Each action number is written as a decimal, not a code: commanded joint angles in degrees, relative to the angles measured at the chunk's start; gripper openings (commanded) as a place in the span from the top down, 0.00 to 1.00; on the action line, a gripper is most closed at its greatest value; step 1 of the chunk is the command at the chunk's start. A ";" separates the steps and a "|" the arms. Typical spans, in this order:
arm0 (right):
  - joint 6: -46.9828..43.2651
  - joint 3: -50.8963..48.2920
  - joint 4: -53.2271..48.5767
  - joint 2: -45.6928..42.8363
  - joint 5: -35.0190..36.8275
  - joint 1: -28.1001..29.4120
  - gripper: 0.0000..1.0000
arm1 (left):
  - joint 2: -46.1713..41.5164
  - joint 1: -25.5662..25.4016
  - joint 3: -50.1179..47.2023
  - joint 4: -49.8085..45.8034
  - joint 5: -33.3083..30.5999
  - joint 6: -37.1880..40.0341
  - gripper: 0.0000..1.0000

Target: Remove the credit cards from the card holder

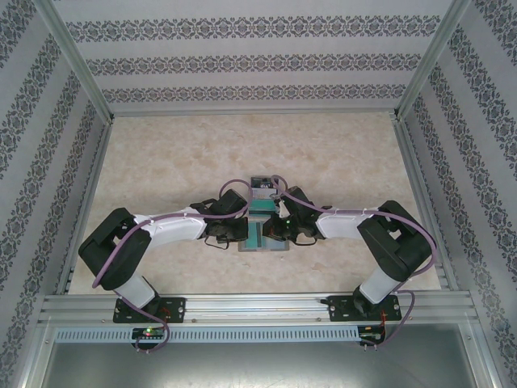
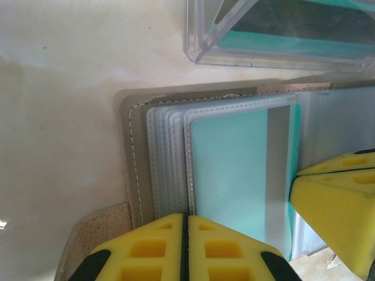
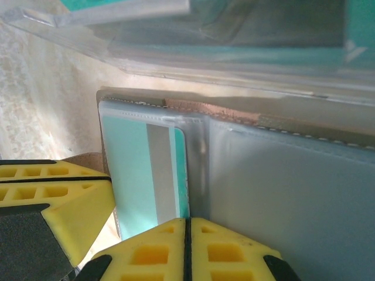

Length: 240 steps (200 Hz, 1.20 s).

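front: box [image 2: 275,41] blocks me just past holder [image 2: 140,175] | middle: my left claw [image 2: 186,249] just beside right claw [image 3: 186,249], tight | sides, far: desk [image 1: 161,162] open to walls [image 1: 40,145]

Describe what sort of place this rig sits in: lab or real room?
Most likely a staged robot test booth, not a home: wallpapered panels box in a marbled table, an aluminium frame edges it, and the left arm and right arm are bolted to its front rail.

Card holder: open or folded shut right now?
Open: the card holder lies spread flat, both pocket panels up, a teal card in one.
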 commanded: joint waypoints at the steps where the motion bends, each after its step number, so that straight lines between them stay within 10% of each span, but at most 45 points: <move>1: -0.59 -1.40 -2.03 -2.10 2.28 -0.35 1.00 | 2.75 -0.85 -0.98 -3.97 -2.61 -0.79 1.00; 83: -1.68 -3.48 -3.78 -4.25 2.58 -2.03 1.00 | 2.97 -0.85 -1.16 -4.83 -2.92 -0.97 1.00; 135: -0.46 -2.59 -0.34 -3.55 0.44 -1.24 0.78 | 2.94 -0.85 -1.05 -4.77 -2.54 -0.72 1.00; 240: 0.33 -2.47 -0.08 -1.40 1.34 -1.02 0.92 | 2.85 -0.85 -1.19 -4.83 -2.26 -0.57 1.00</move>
